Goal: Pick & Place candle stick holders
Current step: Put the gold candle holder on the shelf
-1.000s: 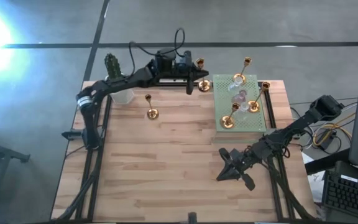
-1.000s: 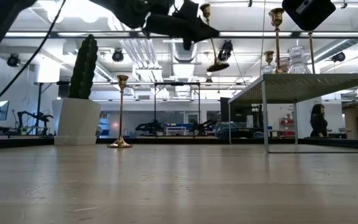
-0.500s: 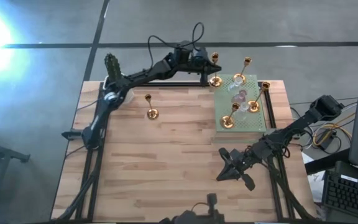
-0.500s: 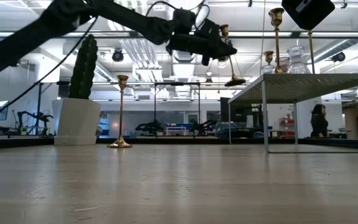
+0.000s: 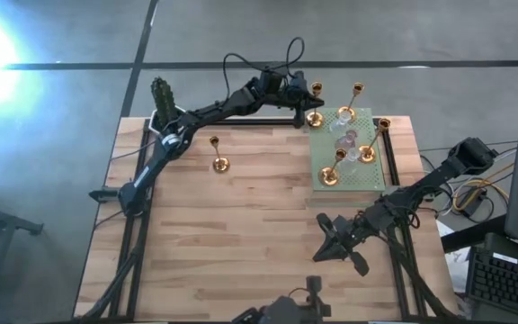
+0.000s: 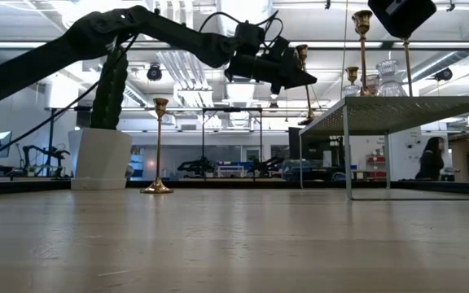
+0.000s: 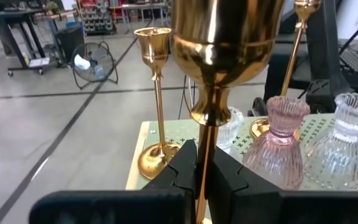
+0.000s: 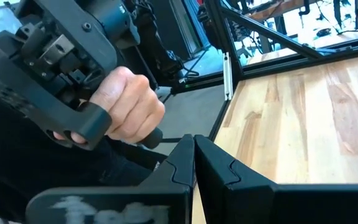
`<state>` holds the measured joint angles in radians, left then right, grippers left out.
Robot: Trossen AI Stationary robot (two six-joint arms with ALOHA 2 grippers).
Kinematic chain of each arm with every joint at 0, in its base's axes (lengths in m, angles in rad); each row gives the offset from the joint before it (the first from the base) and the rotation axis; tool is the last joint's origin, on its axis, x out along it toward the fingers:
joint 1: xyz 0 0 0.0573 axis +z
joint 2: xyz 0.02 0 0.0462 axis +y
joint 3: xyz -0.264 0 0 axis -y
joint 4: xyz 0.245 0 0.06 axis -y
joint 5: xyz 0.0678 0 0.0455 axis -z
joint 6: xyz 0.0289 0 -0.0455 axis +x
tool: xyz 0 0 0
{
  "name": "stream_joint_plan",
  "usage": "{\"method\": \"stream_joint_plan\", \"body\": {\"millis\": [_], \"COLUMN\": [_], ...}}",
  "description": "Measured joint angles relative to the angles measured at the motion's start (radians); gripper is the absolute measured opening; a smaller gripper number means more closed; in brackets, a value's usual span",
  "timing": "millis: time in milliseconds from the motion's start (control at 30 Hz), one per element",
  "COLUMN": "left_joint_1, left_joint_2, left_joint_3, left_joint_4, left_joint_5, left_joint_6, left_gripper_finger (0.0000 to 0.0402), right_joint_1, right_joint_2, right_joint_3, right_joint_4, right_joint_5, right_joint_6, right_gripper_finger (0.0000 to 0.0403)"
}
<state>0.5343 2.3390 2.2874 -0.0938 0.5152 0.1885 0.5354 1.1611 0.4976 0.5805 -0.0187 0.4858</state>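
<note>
Candle stick holder (image 7: 219, 68) of shiny gold, thin stem clamped in the left end effector (image 7: 202, 171) at the green perforated shelf's (image 5: 369, 171) far edge.
Other gold and glass holders stand on the shelf; the right end effector (image 5: 333, 243) rests closed, empty, over the wooden tabletop (image 5: 241, 234), a workshop beyond.

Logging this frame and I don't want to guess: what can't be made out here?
- Held holder: base cut off by the left wrist view's edge, behind the left pincer.
- Glass holders: too small and overlapping in the high view to count.
- Right pincer: nothing visible between its shut fingers.
</note>
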Motion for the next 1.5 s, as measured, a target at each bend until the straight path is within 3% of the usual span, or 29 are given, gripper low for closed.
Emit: {"method": "stream_joint_plan", "body": {"millis": [1167,1500], "left_joint_1": [-0.006,-0.006], "left_joint_2": [0.005,0.006], "left_joint_3": [-0.062,-0.068], "left_joint_4": [0.096,0.153], "left_joint_5": [0.031,0.024], "left_joint_6": [-0.001,-0.011], "left_gripper_finger": [0.0017,0.0074], "right_joint_1": [0.001,0.001], "right_joint_2": [0.0,0.0], "right_joint_3": [0.0,0.0], "right_joint_4": [0.001,0.001], "right_joint_5": [0.022,0.022], "right_joint_6": [-0.018,-0.015], "right_gripper_finger": [0.0008,0.0008]}}
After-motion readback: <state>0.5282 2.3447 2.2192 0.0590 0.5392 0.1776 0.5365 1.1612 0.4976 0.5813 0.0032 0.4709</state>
